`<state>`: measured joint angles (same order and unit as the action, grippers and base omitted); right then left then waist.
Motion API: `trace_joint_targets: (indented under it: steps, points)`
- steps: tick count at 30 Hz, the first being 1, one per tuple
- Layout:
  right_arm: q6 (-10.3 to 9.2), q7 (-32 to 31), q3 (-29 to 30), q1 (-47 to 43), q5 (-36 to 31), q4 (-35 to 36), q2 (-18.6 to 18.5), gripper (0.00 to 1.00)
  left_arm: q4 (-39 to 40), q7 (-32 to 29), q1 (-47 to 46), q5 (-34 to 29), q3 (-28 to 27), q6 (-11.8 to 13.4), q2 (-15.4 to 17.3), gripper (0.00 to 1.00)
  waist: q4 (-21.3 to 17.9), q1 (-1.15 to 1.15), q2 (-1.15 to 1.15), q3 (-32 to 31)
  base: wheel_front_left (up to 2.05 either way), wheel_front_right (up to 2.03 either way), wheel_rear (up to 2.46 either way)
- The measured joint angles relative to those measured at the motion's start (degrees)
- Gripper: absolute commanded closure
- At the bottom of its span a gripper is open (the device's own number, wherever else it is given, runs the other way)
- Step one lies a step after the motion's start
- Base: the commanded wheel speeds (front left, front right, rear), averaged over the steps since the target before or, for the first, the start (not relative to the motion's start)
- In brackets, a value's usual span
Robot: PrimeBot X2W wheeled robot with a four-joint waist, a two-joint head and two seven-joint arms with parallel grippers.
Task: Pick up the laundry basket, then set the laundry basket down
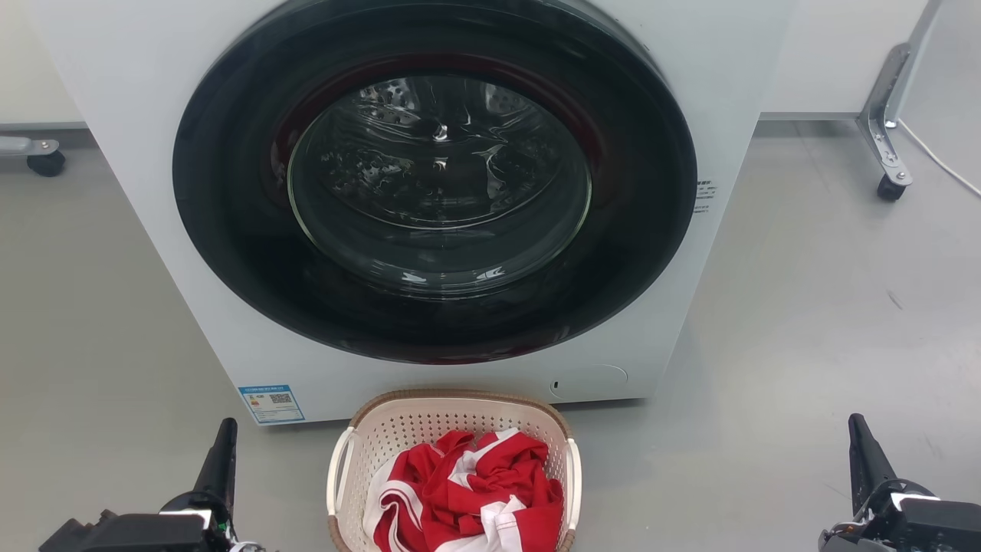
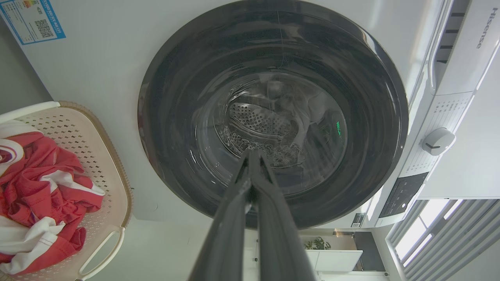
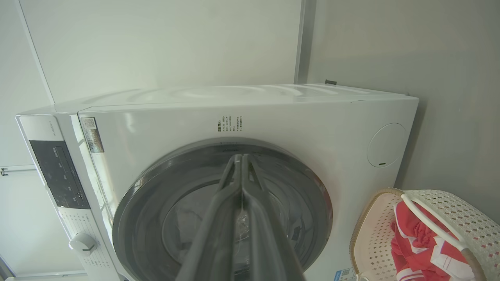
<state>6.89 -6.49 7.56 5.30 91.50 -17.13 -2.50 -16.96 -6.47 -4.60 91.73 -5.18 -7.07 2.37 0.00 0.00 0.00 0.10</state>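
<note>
cream laundry basket (image 1: 429, 425) sits between left fingers (image 1: 221, 460) and right fingers (image 1: 864, 452), untouched.

The laundry basket (image 1: 429, 424), small, cream-white and perforated, with a brown woven-look rim and white loop handles at both sides, stands upright on the grey floor (image 1: 766, 345) just before the washing machine (image 1: 153, 115), holding crumpled red-and-white cloth (image 1: 475, 491).

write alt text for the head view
A basket of red and white clothes sits on a grey floor in front of a white washer whose round dark door is closed. The left gripper and right gripper flank it at the lower corners, apart from the basket.
</note>
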Motion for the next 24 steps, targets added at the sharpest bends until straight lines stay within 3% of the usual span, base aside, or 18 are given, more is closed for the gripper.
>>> trace_joint_targets:
  steps: [24]
  points:
    - [0.0, 0.0, 0.0, 0.0, 0.0, 0.0, 0.0, 1.0, 0.0, 0.0, 0.0, 0.0, 0.0, 0.0, 0.0, 1.0, 0.0, 0.0, 0.0, 0.0, 0.0, 0.0, 0.0]
